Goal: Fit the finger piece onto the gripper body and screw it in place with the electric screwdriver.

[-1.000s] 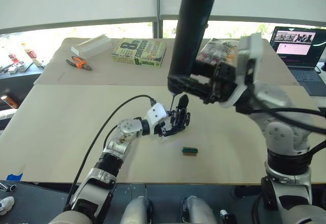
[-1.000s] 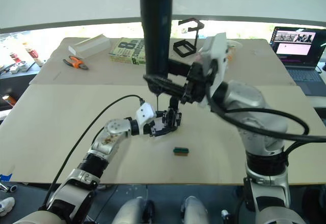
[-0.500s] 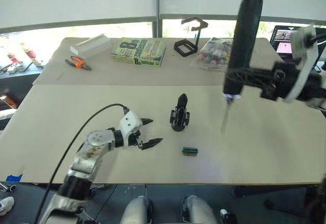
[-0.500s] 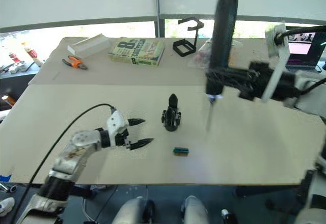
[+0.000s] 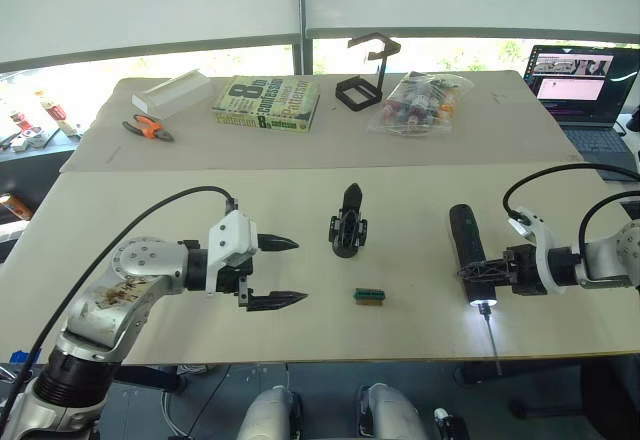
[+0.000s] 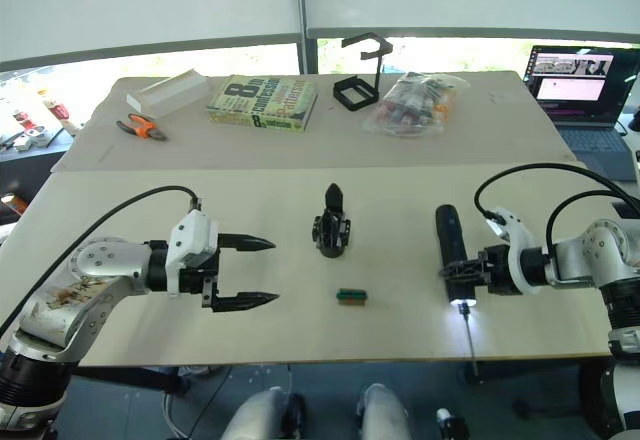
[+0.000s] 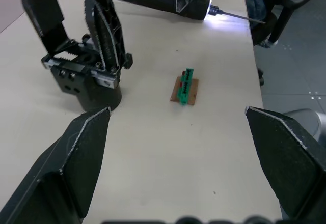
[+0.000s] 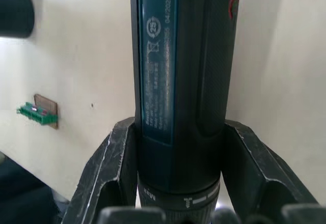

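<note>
The gripper body (image 5: 346, 235) stands upright in the middle of the table. In the left wrist view two pointed black fingers (image 7: 104, 23) rise from it side by side; the finger piece seems to be one of them, and I cannot tell which. My left gripper (image 5: 298, 272) hovers open to the left of the body, apart from it, holding nothing. The electric screwdriver (image 5: 466, 250) lies low and flat at the right. Its tip light (image 5: 483, 309) glows and its silver bit points toward the table's front edge. My right gripper (image 8: 178, 147) is shut around its barrel.
A small green-and-brown block (image 5: 370, 297) lies in front of the body. On the far table sit a book (image 5: 265, 102), a black wire stand (image 5: 365, 68), a bag of small items (image 5: 418, 98), orange pliers (image 5: 148, 127) and a white box (image 5: 180, 88). A laptop (image 5: 580, 85) is at far right.
My left gripper let go of the gripper body and drew back left, open. My right arm swung the upright screwdriver away from the body and laid it down at the right.
</note>
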{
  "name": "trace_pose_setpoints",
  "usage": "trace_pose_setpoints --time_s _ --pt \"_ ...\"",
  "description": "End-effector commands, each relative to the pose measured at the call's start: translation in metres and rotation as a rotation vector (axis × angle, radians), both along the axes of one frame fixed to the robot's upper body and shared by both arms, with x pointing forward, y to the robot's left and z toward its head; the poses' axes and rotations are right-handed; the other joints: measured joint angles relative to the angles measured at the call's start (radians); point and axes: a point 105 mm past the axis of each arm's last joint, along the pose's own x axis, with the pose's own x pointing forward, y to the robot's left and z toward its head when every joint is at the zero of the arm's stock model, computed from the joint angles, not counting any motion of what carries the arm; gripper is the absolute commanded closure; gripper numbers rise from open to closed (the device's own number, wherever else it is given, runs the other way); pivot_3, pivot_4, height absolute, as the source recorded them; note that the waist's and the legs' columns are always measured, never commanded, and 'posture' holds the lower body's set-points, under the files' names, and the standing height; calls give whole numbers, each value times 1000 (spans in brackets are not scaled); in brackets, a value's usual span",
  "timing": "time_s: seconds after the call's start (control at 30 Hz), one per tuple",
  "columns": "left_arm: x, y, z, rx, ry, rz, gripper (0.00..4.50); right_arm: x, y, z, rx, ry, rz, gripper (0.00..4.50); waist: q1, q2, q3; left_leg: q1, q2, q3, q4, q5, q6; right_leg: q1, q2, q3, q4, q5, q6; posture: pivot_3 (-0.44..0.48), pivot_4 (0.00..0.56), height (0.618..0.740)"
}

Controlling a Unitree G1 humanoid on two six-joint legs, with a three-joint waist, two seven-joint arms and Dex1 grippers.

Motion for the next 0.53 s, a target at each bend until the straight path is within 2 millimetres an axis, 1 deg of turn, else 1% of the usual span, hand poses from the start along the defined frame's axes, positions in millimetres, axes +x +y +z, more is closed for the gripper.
trace_pose_setpoints --time_s 0.03,0.07,0.1,0.13,0.17,0.2,0.27,0.33,0.4,0.47,0.53 --pt "-8 23 8 4 75 48 0 3 -16 42 -71 -301 195 877 5 1 0 0 0 0 0 0 0 0 0 0 0 0 0 0 150 740" --pt "-10 28 7 14 95 58 0 1 -21 45 -107 -350 251 526 7 1 0 0 0 0 0 0 0 0 0 0 0 -1 1 0 150 740" --pt "-13 38 7 33 126 77 0 -5 -27 50 -162 -433 353 185 8 1 0 1 1 0 0 0 0 1 0 -1 0 -1 2 0 150 740" --pt "-15 50 9 47 142 109 0 -10 -37 57 -238 -510 444 49 9 1 0 2 0 0 0 0 0 1 0 -1 0 -1 2 0 150 740" --pt "-15 62 13 58 142 149 0 -16 -44 64 -286 -569 518 49 10 1 0 3 1 0 0 0 0 2 0 -1 0 -1 2 0 150 740" --pt "-13 74 19 65 138 197 0 -17 -51 73 -300 -618 519 49 10 1 1 3 1 0 0 -1 -1 1 0 -1 0 -2 2 0 150 740" --pt "-14 92 28 64 148 262 0 -21 -63 86 -312 -694 514 49 8 3 2 4 1 0 0 -1 -3 1 0 0 0 -2 2 0 150 740" --pt "-16 102 30 90 132 288 0 -28 -70 91 -323 -728 547 49 5 4 2 4 1 0 0 -2 -5 0 0 0 0 -2 2 0 150 740" --pt "-16 108 28 125 118 300 0 -30 -75 92 -342 -745 567 49 3 5 3 7 1 0 0 -2 -5 1 0 0 0 -2 1 0 150 740" --pt "-16 109 21 138 115 294 0 -29 -75 93 -332 -758 555 49 1 7 3 7 1 0 0 -4 -9 1 -1 0 0 -3 0 0 150 740" --pt "-16 106 17 133 117 271 0 -27 -73 93 -318 -765 548 49 1 7 2 7 1 1 0 -4 -9 1 -1 0 1 -2 0 0 150 740"
